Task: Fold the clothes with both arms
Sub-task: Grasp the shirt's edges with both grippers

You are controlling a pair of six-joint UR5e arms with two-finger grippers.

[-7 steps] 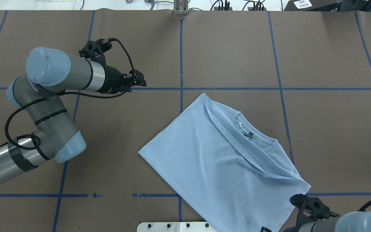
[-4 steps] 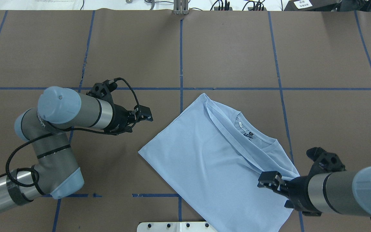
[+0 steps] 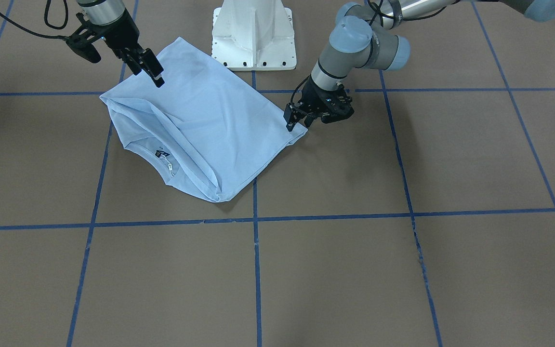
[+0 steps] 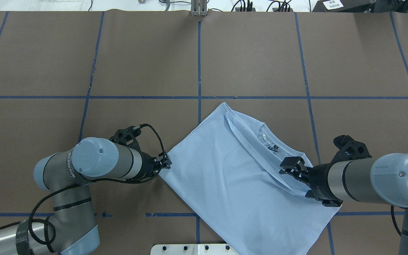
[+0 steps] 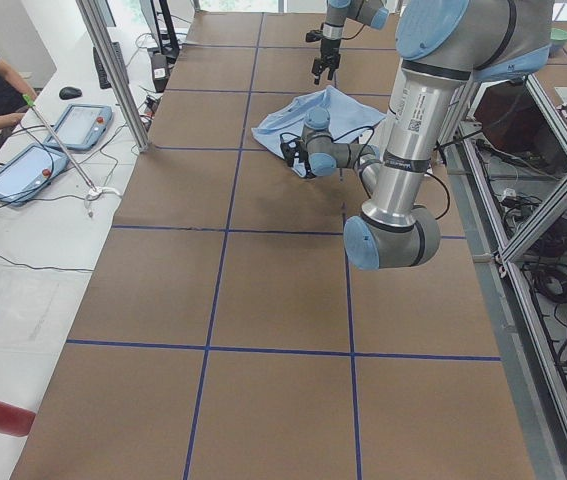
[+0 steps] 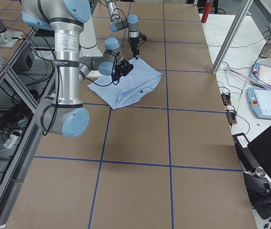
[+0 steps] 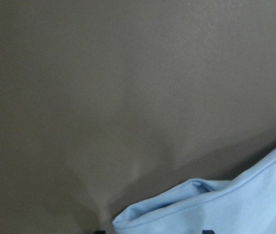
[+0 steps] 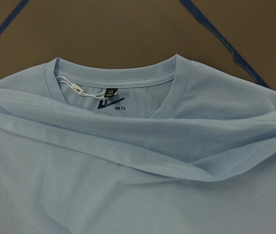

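Overhead and front views face oppositely, sharing the T-shirt (image 4: 225, 177); wrist cameras look close.

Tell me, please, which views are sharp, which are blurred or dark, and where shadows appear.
Left wrist view: dim and soft, the brown table featureless, the light blue T-shirt corner slightly blurred. Right wrist view: sharp, collar stitching and the neck label clear. Overhead and front-facing views: even light, no glare, only a faint shadow along the T-shirt's folded edge.
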